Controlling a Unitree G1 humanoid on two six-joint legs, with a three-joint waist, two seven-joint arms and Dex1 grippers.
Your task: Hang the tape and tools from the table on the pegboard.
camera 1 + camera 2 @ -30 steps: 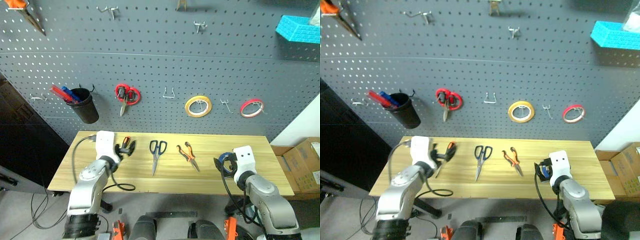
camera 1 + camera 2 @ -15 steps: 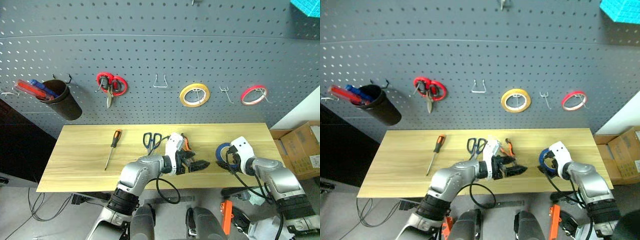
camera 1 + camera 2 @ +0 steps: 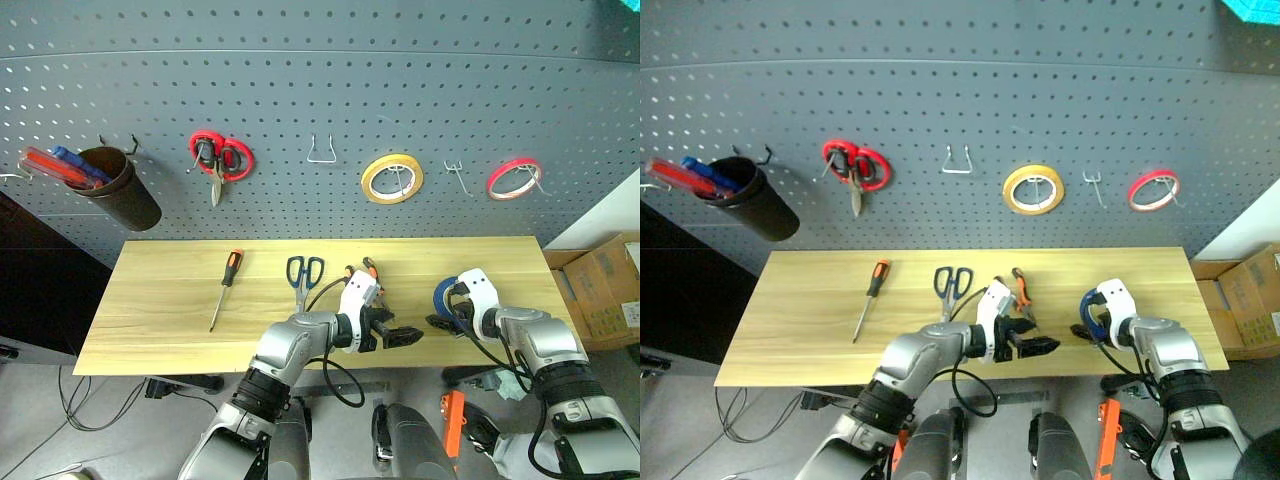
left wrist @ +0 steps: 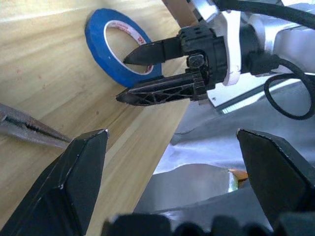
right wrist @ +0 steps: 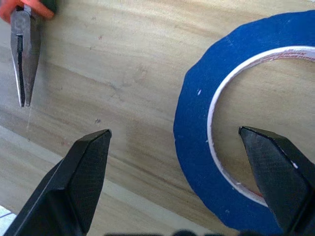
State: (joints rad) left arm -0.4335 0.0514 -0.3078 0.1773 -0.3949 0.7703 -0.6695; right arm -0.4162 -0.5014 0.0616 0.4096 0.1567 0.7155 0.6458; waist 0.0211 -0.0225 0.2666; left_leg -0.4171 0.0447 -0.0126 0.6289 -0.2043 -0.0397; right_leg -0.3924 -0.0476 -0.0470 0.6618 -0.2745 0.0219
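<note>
Black fingers of the left gripper point(image 3: 400, 335) stand spread wide over the near edge of the light yellowish plank table point(image 3: 160, 310), lower centre of the frame. To its right, the right gripper point(image 4: 129, 78) straddles the thin blue ring of tape point(image 4: 115, 49) lying flat (one finger over the hole, one outside, not clamped). Behind lie orange-and-black-handled pliers point(image 3: 1020, 292), dark-handled scissors point(image 3: 303, 278) and an orange-and-black screwdriver point(image 3: 226, 285). Farther up, the dark grey pegboard point(image 3: 300, 90) carries hooks.
</note>
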